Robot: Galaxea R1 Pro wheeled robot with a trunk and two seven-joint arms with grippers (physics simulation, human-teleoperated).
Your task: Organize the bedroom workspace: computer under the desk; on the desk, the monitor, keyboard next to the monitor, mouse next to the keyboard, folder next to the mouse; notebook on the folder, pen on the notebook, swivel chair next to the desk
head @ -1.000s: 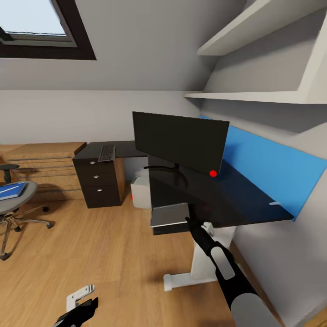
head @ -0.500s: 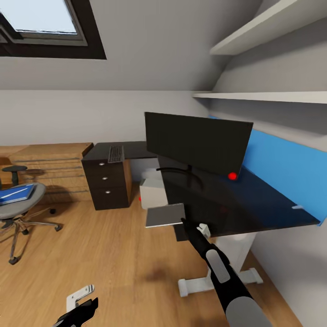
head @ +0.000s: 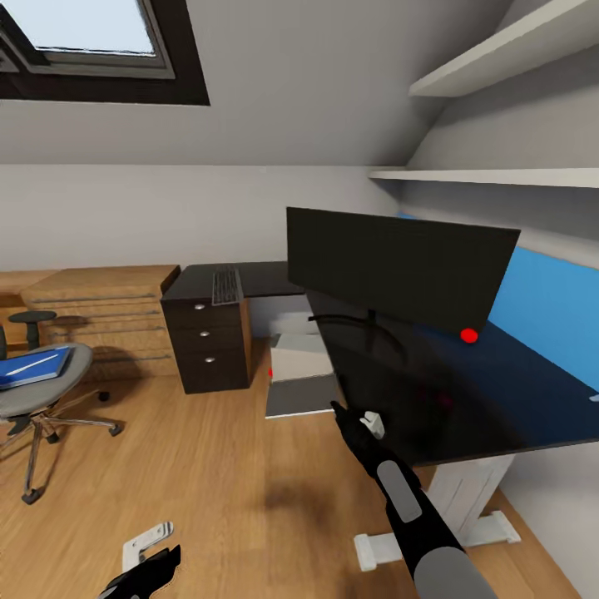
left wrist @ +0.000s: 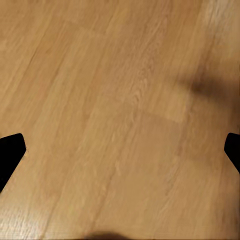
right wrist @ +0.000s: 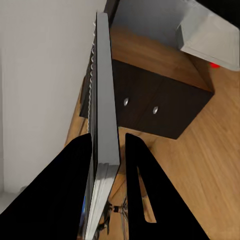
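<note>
The black monitor (head: 399,270) stands on the black-topped desk (head: 499,399) with its blue back panel. By the desk's far end sits the light grey computer (head: 298,353). My right gripper (head: 349,416) is shut on a flat grey slab with a layered edge, apparently the notebook (head: 299,398), held level beside the desk edge; the right wrist view has the notebook (right wrist: 105,100) between both fingers. The keyboard (head: 225,287) lies on a dark drawer unit. A blue folder (head: 33,368) rests on the swivel chair (head: 37,395). My left gripper (head: 150,553) hangs open over bare floor.
The dark three-drawer unit (head: 208,341) stands against the far wall, with a light-wood drawer chest (head: 104,312) to its left. White shelves (head: 491,175) jut out above the desk. A white desk leg (head: 466,507) stands close by my right arm. Wooden floor (head: 208,466) lies open between chair and desk.
The whole view has shifted: desk, monitor and drawer unit slid right and the monitor looms larger. My right gripper still holds the grey slab; the left gripper sits the same.
</note>
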